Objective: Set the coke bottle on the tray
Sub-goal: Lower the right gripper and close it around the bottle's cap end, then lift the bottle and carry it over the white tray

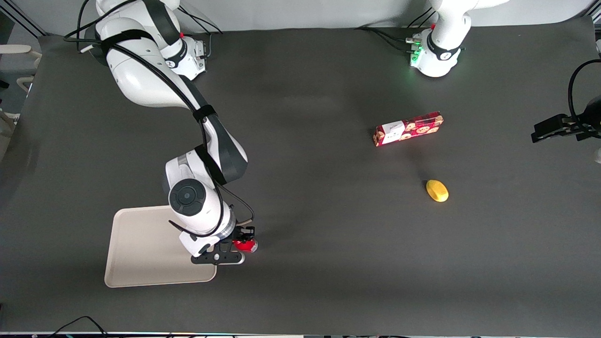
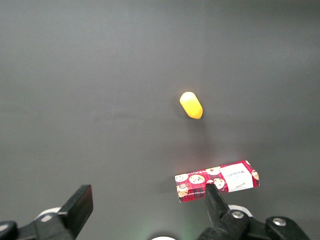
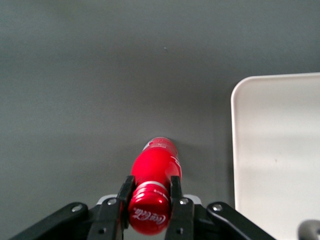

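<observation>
The claw point(image 3: 149, 196) is gripping the coke bottle point(image 3: 152, 187) by its red cap, one finger pressing on each side of the cap. The bottle is standing upright on the dark table point(image 1: 319, 263), just beside the beige tray point(image 1: 141, 249) and not on it. A red cookie box point(image 1: 408, 128) and a yellow object point(image 1: 437, 190) are lying well apart from it, toward the parked arm's end.

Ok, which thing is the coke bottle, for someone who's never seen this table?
Find the big beige tray at the working arm's end of the table. Just beside its edge, over the dark mat, the right arm's claw is shut on the coke bottle. It is slim and plain red with a white script logo, unlike the flat cookie box or yellow lemon.
</observation>
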Action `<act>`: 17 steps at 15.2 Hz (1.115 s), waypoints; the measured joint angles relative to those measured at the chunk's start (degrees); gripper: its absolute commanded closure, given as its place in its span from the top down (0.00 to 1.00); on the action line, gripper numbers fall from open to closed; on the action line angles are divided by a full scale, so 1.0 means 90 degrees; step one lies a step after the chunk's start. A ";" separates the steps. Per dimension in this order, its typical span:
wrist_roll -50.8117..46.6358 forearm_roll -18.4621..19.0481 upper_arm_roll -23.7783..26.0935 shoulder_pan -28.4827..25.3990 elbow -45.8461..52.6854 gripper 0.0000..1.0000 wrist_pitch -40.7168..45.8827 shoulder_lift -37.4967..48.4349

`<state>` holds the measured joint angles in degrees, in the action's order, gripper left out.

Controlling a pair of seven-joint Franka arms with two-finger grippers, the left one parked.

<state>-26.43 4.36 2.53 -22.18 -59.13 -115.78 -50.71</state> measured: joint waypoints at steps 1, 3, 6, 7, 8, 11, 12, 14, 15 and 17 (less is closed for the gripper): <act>-0.0139 0.0000 0.0000 -0.0001 0.0056 0.00 0.0150 0.0020; -0.0306 0.0000 -0.0008 0.0006 0.0225 0.00 0.0713 0.0175; -0.0341 0.0000 -0.0154 0.0048 0.0411 0.00 0.1725 0.0873; -0.0341 -0.0001 -0.0248 0.0074 0.0429 0.00 0.2067 0.1195; -0.0341 -0.0002 -0.0324 0.0139 0.0432 0.00 0.2382 0.1518; -0.0063 -0.0001 -0.0384 0.0579 0.0414 0.00 0.3181 0.2273; 0.0236 0.0001 -0.0409 0.0750 0.0407 0.00 0.3412 0.2431; 0.0993 0.0003 -0.0531 0.1098 0.0400 0.00 0.3713 0.2650; 0.1430 0.0002 -0.0605 0.1288 0.0397 0.00 0.3770 0.2737; 0.2272 -0.0005 -0.0728 0.1701 0.0389 0.00 0.3785 0.2865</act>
<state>-5.98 4.32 -4.03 -6.87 -55.63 -81.71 -24.92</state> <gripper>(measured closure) 0.678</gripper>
